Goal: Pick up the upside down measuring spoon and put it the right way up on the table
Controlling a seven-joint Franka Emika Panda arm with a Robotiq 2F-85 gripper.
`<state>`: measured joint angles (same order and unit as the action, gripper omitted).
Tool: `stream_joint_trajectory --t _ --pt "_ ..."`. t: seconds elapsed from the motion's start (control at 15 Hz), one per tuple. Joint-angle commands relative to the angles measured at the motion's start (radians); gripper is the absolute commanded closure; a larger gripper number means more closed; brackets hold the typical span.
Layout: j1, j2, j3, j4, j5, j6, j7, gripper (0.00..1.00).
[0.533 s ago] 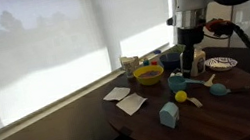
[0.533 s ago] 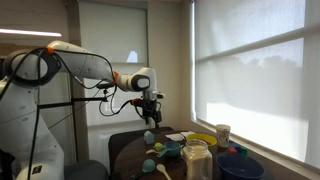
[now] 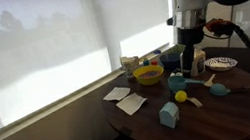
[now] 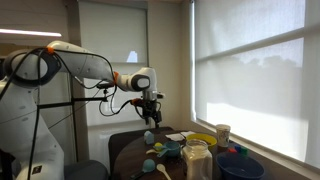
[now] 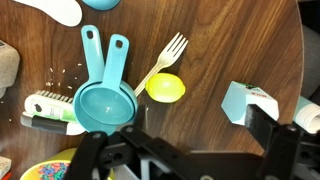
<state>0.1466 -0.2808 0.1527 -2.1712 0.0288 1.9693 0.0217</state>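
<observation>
The gripper [image 5: 185, 150] fills the near edge of the wrist view, its jaws spread wide. One dark finger [image 5: 97, 150] stands left and the other far right, and nothing is between them. It holds nothing and touches nothing. It hangs clear above the table [image 5: 230, 45].

Just past the left finger lie the nested measuring spoons [image 5: 104, 100], flat on the wood. Their round teal bowls are nearest the gripper. Two teal handles lie side by side and point away to the far side. Rings show inside the spoons' outline, but I cannot tell for sure which way they face.

A green-and-white brush [image 5: 48, 108] touches the measuring spoons on their left. A yellow ball [image 5: 165, 88] sits just right of the measuring spoons, and a pale fork [image 5: 163, 58] angles away behind the ball. Farther right, well apart, is a pale blue block [image 5: 238, 102]. A white spoon [image 5: 58, 10] lies at the far left edge.

In both exterior views the gripper [image 3: 191, 62] [image 4: 150, 115] points straight down over the table [image 3: 242, 107]. A yellow bowl [image 3: 148, 74] sits beyond it toward the window.

Compared with half a second ago, nothing has visibly shifted: arm, jaws and objects stand the same.
</observation>
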Motion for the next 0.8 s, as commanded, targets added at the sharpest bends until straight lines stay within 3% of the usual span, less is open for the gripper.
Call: stream_joint_trajectory --t 0.0,0.2,0.4,0.6,0.67,0.73 --pt "0.0 0.001 0.0 0.003 0.0 -0.003 0.001 0.0" --pt "0.014 0.012 0.01 -0.032 -0.021 -0.018 -0.049 0.0" --pt "0.041 -0.011 0.015 -0.116 -0.041 0.025 -0.189 0.0" --pt "0.044 -0.047 0.019 -0.205 -0.079 0.08 -0.194 0.0" --pt "0.043 0.0 0.014 -0.138 -0.055 0.027 -0.179 0.0" --pt "0.044 -0.006 0.014 -0.16 -0.062 0.047 -0.18 0.0"
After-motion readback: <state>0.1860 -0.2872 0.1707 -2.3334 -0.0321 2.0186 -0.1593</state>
